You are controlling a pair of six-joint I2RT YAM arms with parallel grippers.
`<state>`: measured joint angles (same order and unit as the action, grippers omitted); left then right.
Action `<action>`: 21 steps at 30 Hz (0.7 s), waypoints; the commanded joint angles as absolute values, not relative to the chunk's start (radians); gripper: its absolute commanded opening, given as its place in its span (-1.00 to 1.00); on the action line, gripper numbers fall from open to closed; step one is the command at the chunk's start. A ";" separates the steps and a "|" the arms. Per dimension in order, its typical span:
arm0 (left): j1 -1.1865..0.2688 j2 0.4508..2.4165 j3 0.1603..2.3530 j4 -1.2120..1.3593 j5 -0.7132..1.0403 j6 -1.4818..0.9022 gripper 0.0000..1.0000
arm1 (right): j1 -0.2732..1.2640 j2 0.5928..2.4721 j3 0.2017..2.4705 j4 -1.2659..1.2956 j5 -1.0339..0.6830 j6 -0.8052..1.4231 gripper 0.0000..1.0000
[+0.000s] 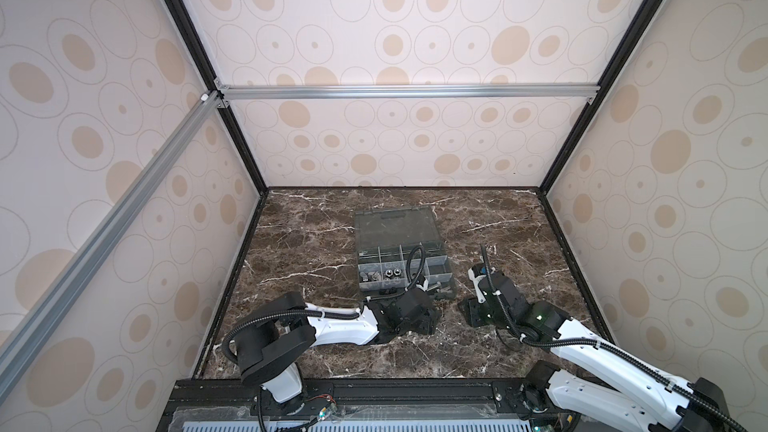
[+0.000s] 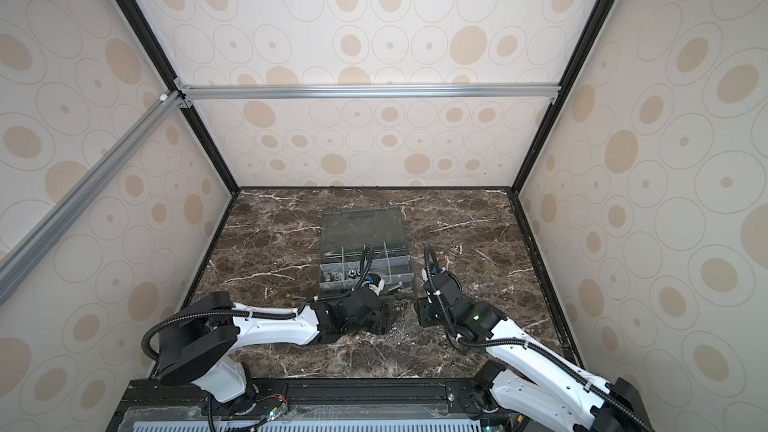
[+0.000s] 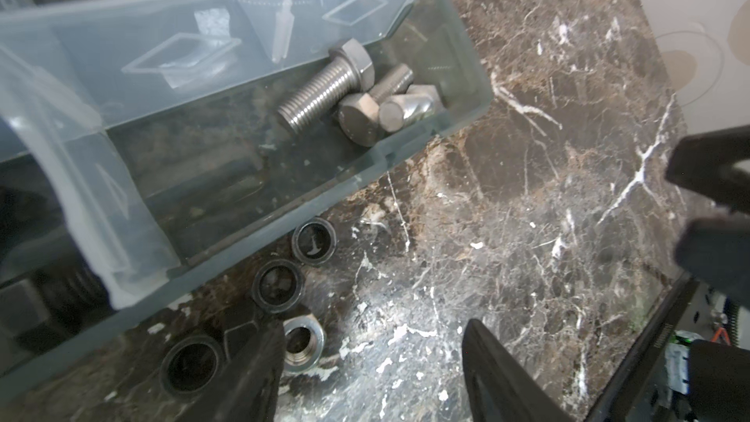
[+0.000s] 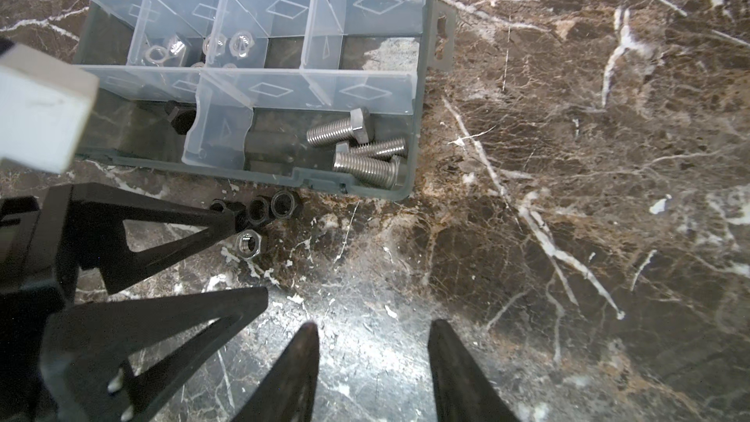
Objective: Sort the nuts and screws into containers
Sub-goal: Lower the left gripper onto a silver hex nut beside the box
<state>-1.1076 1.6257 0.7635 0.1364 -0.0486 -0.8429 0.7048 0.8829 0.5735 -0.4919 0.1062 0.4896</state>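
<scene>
**Top views:** the organizer box [image 1: 436, 268] lies mid-table with its lid open, and the left arm [image 1: 340, 324] and right arm [image 1: 582, 338] are both low at its front wall.

**Left wrist view:** the left gripper [image 3: 369, 324] is open and empty. One silver nut [image 3: 302, 345] lies flat, hole up, just inside one finger. Four black nuts [image 3: 278, 286] line the wall. Three screws [image 3: 320, 95] lie in the corner compartment [image 3: 203, 180].

**Right wrist view:** the right gripper [image 4: 373, 324] is open and empty, well apart from the nuts, so the left is judged nearer.
</scene>
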 commanded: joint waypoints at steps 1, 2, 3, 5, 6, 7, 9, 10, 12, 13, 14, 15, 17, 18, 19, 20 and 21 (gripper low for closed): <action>-1.117 1.642 0.797 0.119 -0.062 -0.831 0.39 | 0.701 0.863 0.557 -0.493 0.118 0.512 -0.05; -1.117 1.644 0.797 0.120 -0.061 -0.832 0.39 | 0.701 0.861 0.553 -0.492 0.118 0.515 -0.04; -1.118 1.647 0.796 0.117 -0.060 -0.833 0.39 | 0.701 0.859 0.552 -0.490 0.119 0.516 -0.04; -1.117 1.650 0.800 0.104 -0.067 -0.830 0.39 | 0.700 0.859 0.546 -0.490 0.121 0.521 -0.04; -1.118 1.651 0.802 0.096 -0.074 -0.828 0.39 | 0.700 0.859 0.544 -0.491 0.122 0.523 -0.04; -1.116 1.652 0.801 0.092 -0.076 -0.828 0.39 | 0.701 0.861 0.542 -0.488 0.123 0.526 -0.04; -1.117 1.654 0.801 0.089 -0.079 -0.825 0.39 | 0.701 0.864 0.540 -0.487 0.122 0.529 -0.04; -1.116 1.657 0.800 0.088 -0.078 -0.824 0.39 | 0.700 0.865 0.540 -0.487 0.122 0.532 -0.04; -1.117 1.662 0.801 0.085 -0.078 -0.822 0.39 | 0.701 0.869 0.541 -0.487 0.124 0.534 -0.04; -1.117 1.665 0.805 0.082 -0.077 -0.818 0.39 | 0.701 0.871 0.541 -0.487 0.124 0.536 -0.04; -1.117 1.670 0.807 0.078 -0.077 -0.817 0.38 | 0.700 0.872 0.541 -0.485 0.125 0.538 -0.04; -1.117 1.675 0.812 0.072 -0.074 -0.812 0.38 | 0.701 0.872 0.541 -0.484 0.125 0.539 -0.04; -1.117 1.683 0.823 0.057 -0.071 -0.805 0.38 | 0.700 0.875 0.541 -0.484 0.126 0.541 -0.04; -1.118 1.688 0.828 0.046 -0.071 -0.803 0.38 | 0.700 0.877 0.541 -0.484 0.126 0.541 -0.04; -1.117 1.690 0.831 0.039 -0.071 -0.802 0.38 | 0.700 0.877 0.542 -0.484 0.125 0.541 -0.04; -1.117 1.689 0.830 0.037 -0.071 -0.801 0.38 | 0.700 0.876 0.541 -0.486 0.126 0.543 -0.04; -1.118 1.688 0.826 0.036 -0.071 -0.802 0.37 | 0.701 0.875 0.540 -0.487 0.126 0.543 -0.04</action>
